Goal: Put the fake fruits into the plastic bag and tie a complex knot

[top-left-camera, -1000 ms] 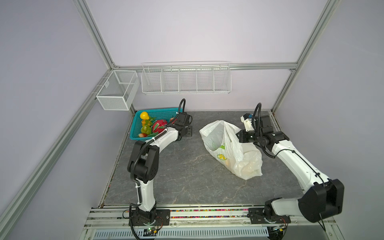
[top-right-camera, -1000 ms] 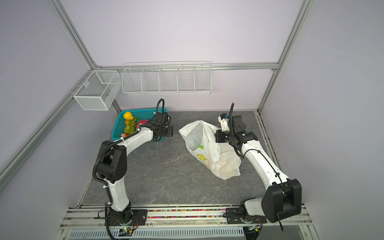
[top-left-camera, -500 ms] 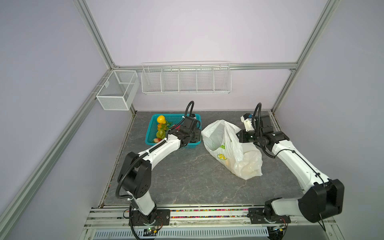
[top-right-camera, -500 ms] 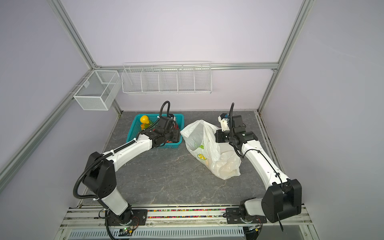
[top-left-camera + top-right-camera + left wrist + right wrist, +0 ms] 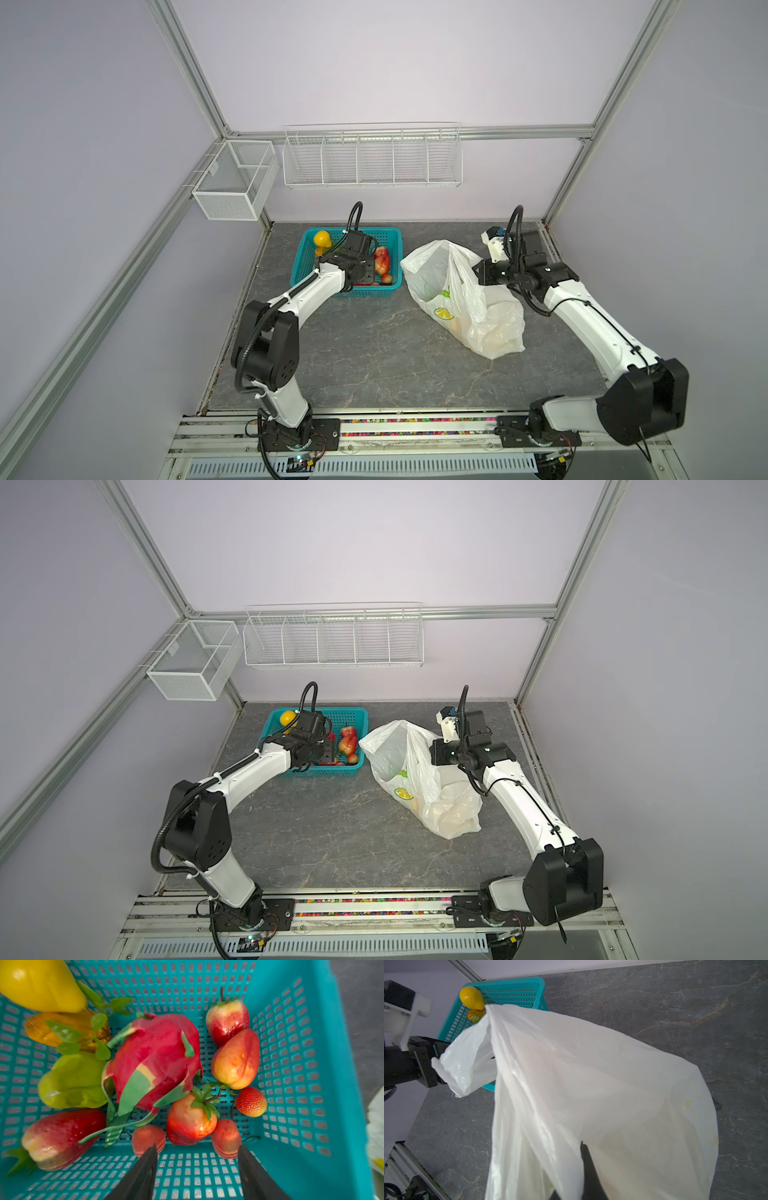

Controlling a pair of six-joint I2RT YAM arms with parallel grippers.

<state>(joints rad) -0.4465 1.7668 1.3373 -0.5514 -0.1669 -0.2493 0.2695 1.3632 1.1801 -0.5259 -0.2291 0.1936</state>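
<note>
The fake fruits lie in a teal basket (image 5: 398,253) (image 5: 365,723): a pink dragon fruit (image 5: 158,1057), a yellow fruit (image 5: 39,985) (image 5: 322,239), a green piece (image 5: 72,1080) and several red strawberries and apples. My left gripper (image 5: 197,1153) (image 5: 369,271) hangs open over the basket's near wall, with nothing between its fingers (image 5: 148,1163). The plastic bag (image 5: 461,299) (image 5: 419,783) stands right of the basket, mouth up, with pale shapes showing through it. My right gripper (image 5: 579,1147) (image 5: 478,272) is shut on the bag's upper right edge and holds it up. One finger (image 5: 588,1167) shows; plastic hides the other.
The basket sits at the back of the grey stone-patterned table (image 5: 365,353), almost touching the bag. Two white wire racks (image 5: 372,160) (image 5: 232,183) hang on the back wall and left frame. Metal rails run along the front edge (image 5: 415,428).
The teal basket first slid right from the back left corner to beside the bag, then stayed there while my left gripper moved a little to the left. The right arm and the bag have stayed still.
</note>
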